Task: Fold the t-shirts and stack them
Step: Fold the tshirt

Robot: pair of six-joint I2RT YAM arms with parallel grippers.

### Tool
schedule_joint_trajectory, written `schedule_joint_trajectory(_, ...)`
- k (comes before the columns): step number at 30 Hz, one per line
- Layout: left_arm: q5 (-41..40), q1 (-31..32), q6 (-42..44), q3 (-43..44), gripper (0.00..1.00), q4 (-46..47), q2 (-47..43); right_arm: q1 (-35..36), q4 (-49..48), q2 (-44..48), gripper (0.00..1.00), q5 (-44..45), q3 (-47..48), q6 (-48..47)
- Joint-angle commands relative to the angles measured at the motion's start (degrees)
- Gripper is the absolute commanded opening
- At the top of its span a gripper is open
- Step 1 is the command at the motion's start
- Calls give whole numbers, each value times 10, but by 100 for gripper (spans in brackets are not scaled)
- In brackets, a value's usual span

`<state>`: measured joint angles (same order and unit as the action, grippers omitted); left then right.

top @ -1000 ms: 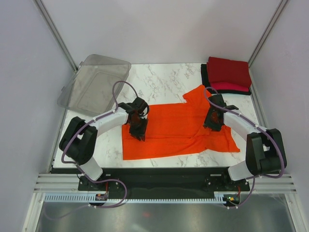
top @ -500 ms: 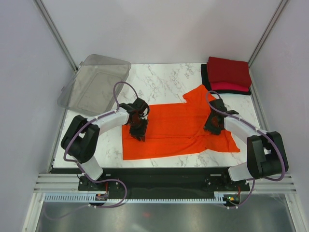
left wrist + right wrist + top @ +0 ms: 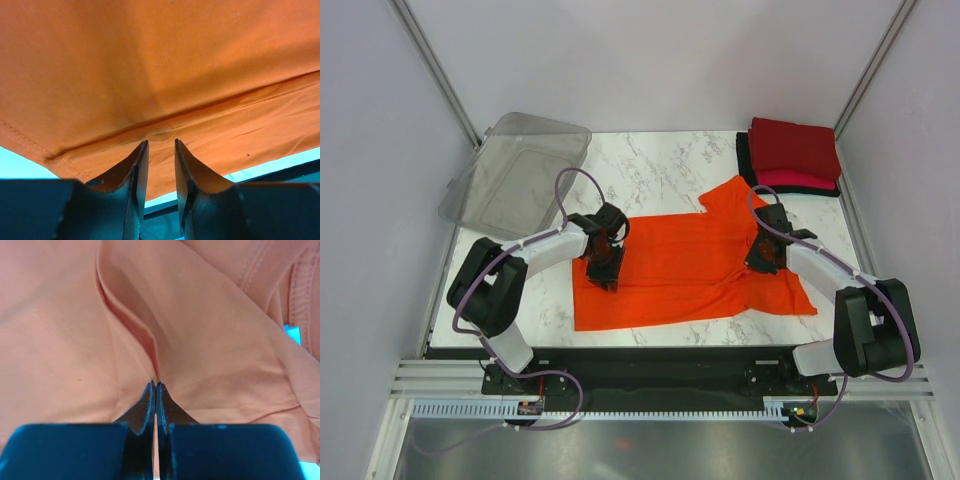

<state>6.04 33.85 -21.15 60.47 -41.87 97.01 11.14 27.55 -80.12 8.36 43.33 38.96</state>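
A bright orange t-shirt [image 3: 680, 265] lies spread flat across the middle of the marble table. My left gripper [image 3: 603, 270] hovers over its left part, near the hem. In the left wrist view the left gripper [image 3: 161, 142] is open, with orange cloth [image 3: 165, 70] beyond the tips and nothing between them. My right gripper [image 3: 765, 258] is down on the shirt's right part, below the collar. In the right wrist view the right gripper [image 3: 156, 384] is shut on a raised ridge of the orange cloth [image 3: 127, 320]. Folded dark red [image 3: 794, 148], pinkish-red [image 3: 798, 180] and black [image 3: 745, 160] t-shirts are stacked at the back right.
A clear plastic bin [image 3: 515, 175] sits tilted at the back left corner, partly over the table's edge. Metal frame posts [image 3: 440, 70] rise at both back corners. Bare marble [image 3: 660, 165] shows between the bin and the stack.
The right gripper has closed on a pinch of the orange shirt. The left arm has hardly moved and its jaws stay apart.
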Motion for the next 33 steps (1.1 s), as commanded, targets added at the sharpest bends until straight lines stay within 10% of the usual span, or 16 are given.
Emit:
schedule_joint_trajectory(1, -15, 3, -12, 5, 35, -3, -4, -1, -20, 8, 1, -6, 37, -6)
schedule_joint_trajectory(13, -59, 3, -19, -3, 36, -14, -3, 22, -59, -77, 2, -81, 141, -54)
schedule_joint_trajectory(20, -59, 26, -23, 4, 37, -20, -20, 48, 28, -66, 43, -38, 165, -64)
schedule_joint_trajectory(33, -59, 88, -65, -11, 37, -7, -34, -24, 131, 40, 43, 94, 113, 2)
